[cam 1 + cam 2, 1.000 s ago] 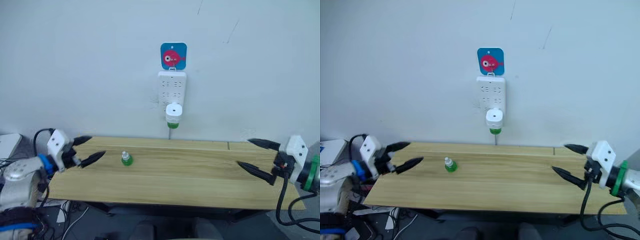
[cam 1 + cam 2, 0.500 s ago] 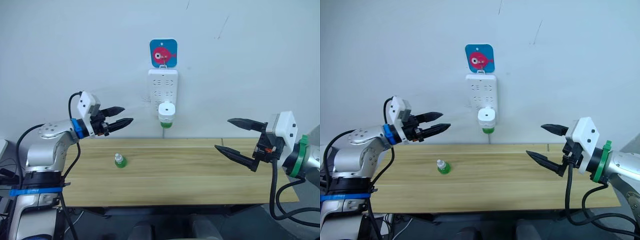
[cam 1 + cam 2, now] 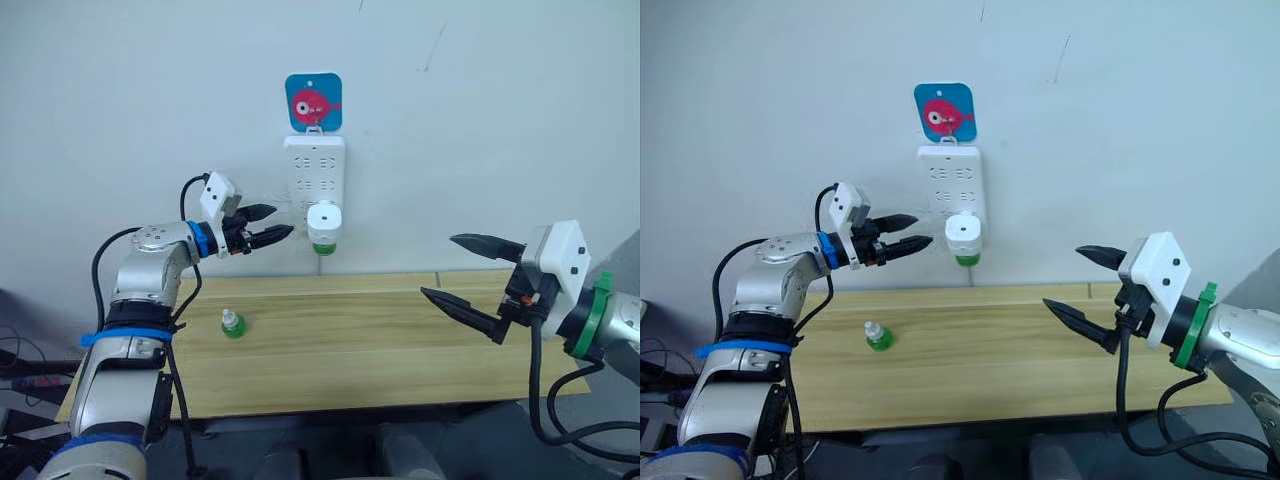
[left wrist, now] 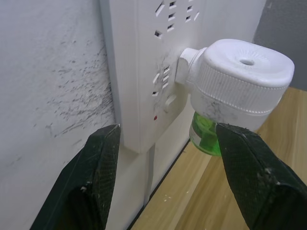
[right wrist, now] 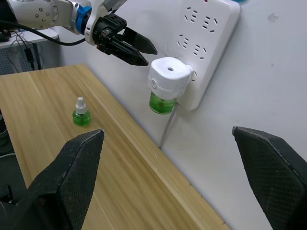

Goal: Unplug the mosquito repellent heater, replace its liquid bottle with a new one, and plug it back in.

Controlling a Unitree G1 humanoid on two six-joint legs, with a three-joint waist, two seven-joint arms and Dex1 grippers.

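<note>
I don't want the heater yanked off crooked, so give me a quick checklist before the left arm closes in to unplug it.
1. Mosquito repellent heater seated in the power strip: ok, plugged in low on the strip.
2. Left gripper open: ok, fingers apart and empty.
3. Left gripper around the heater: not ok, its fingertips sit beside it, short of its body.
4. Old bottle attached: ok, green shows under the heater.
5. New bottle ready: ok, upright on the table.
6. Right gripper out of the way: ok, open, off to the right over the table.
</note>
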